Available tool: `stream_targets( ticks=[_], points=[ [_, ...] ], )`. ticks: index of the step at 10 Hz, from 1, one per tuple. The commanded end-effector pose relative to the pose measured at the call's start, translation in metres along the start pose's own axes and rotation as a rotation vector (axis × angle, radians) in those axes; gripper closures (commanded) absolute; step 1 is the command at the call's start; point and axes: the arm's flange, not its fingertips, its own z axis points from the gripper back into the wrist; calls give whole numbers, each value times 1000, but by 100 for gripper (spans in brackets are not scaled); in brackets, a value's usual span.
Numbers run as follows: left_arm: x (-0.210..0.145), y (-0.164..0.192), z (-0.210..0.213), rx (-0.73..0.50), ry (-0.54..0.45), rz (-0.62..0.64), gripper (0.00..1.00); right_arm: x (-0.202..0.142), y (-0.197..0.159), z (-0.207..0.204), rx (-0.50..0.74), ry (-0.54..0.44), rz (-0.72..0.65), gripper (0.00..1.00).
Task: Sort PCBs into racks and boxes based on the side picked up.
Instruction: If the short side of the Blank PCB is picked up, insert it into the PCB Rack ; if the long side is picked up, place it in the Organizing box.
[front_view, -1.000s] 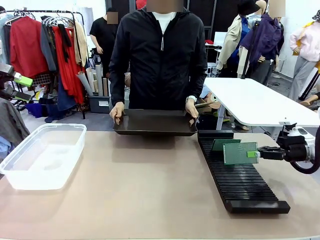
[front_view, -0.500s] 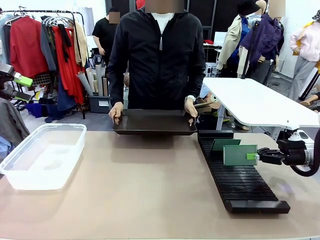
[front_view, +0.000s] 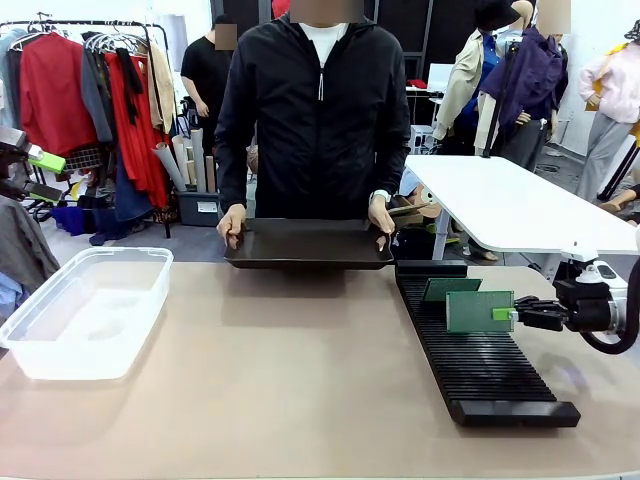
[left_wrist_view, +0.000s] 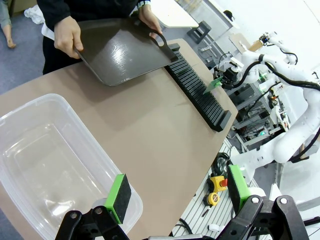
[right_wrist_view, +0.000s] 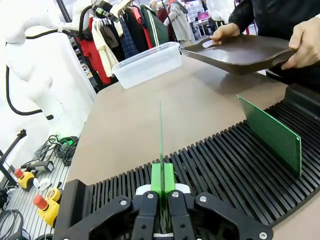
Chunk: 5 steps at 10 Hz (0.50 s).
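Front view shows the table carrying a clear box at its left edge and a black slotted rack along its right side, one PCB already upright near the rack's far end. A person holds a dark tray at the far edge. The right gripper, clenched on a second PCB, holds it edge-down over the slots; slotting looks next, needing alignment, then release. The left gripper hangs released above the box.

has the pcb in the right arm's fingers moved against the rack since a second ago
No. The held PCB has stayed in place over the rack, just in front of the PCB already standing there.
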Motion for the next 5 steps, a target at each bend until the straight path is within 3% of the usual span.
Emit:
stream_targets(
  ticks=[1,5],
  points=[
    [0,-3,0,-8,-4,-3,0,2,1,1,-1,0,-3,100],
    [0,-3,0,-8,-4,-3,0,0,0,0,0,0,0,100]
  ],
)
